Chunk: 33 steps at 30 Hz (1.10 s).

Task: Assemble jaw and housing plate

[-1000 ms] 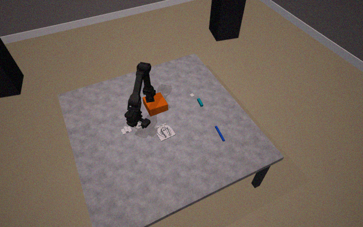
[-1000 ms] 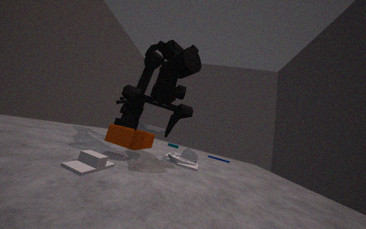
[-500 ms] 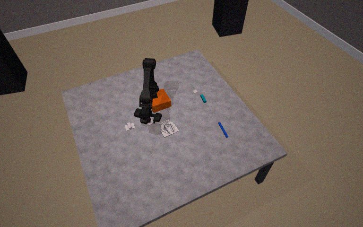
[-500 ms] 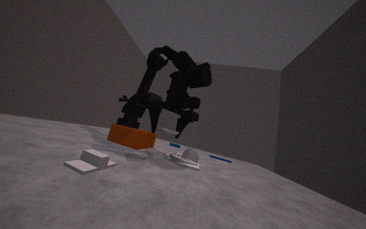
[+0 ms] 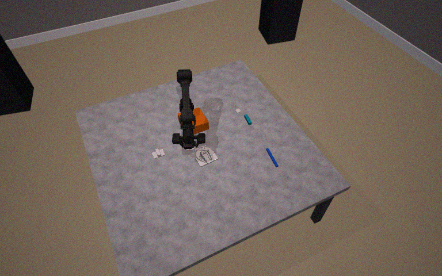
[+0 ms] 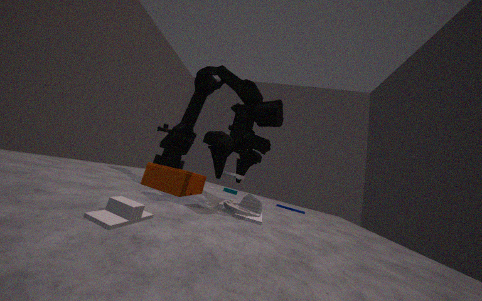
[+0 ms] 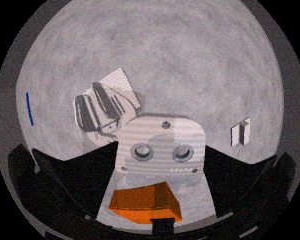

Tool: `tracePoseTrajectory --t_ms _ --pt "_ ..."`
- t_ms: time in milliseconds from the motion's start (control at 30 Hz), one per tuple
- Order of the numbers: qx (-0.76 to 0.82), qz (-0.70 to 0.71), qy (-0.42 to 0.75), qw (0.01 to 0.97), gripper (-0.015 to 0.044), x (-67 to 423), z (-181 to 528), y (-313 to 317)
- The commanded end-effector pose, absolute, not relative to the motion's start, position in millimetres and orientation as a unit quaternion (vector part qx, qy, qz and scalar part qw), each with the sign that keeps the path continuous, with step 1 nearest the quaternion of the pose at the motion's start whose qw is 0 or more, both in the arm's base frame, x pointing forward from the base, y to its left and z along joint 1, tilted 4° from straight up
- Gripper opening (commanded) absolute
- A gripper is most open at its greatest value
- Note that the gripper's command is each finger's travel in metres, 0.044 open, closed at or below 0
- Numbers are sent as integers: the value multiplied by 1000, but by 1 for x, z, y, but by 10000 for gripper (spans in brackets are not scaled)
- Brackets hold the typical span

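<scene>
The housing plate (image 6: 233, 174) (image 7: 161, 145), pale and pierced by two large holes, hangs in the tool (image 5: 189, 147) (image 6: 228, 180) (image 7: 160, 148), whose fingers are spread wide and clamp it by opposite edges above the counter (image 5: 141, 204) (image 6: 199, 261) (image 7: 190, 60). Ahead of the tool and to one side lies the base assembly (image 5: 205, 156) (image 6: 249, 214) (image 7: 107, 105), with two dark-sided upright shapes, apparently the jaws; whether both are seated on their pins and the teeth mesh cannot be told.

If a jaw sits askew or off its pin, the plate could land on it and rest tilted. A descent with the holes out of line with the stubs, caused by a wrong turn or a sideways miss, could jam the plate or shove the jaws aside. The edge grip could let the plate pivot on contact, and releasing it before both holes are seated could leave one side high.

On the tool's other side stands a white stepped block (image 5: 158, 153) (image 6: 124, 212) (image 7: 241, 132), well apart. Behind the tool is an orange block (image 5: 199, 120) (image 6: 172, 179) (image 7: 145, 200); farther off lie a teal bar (image 5: 247, 119) (image 6: 230, 191) and a blue rod (image 5: 271, 157) (image 6: 290, 209) (image 7: 29, 109). None appears to block the short way to the base assembly.
</scene>
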<state>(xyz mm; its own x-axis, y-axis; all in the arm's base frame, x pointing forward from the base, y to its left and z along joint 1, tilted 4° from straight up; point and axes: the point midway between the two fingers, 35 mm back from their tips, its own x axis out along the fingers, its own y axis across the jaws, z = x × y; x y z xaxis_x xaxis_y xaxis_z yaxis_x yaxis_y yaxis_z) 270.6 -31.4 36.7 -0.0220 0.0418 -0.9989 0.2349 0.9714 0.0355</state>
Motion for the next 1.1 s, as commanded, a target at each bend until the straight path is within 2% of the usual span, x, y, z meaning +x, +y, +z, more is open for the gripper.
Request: tracePoseTrajectory --t_ms 0,700,1067 --pt "74 -40 714 695 351 269 37 -18" --pt "-64 108 709 694 351 256 39 47" --pt "-68 113 708 694 351 256 39 49"
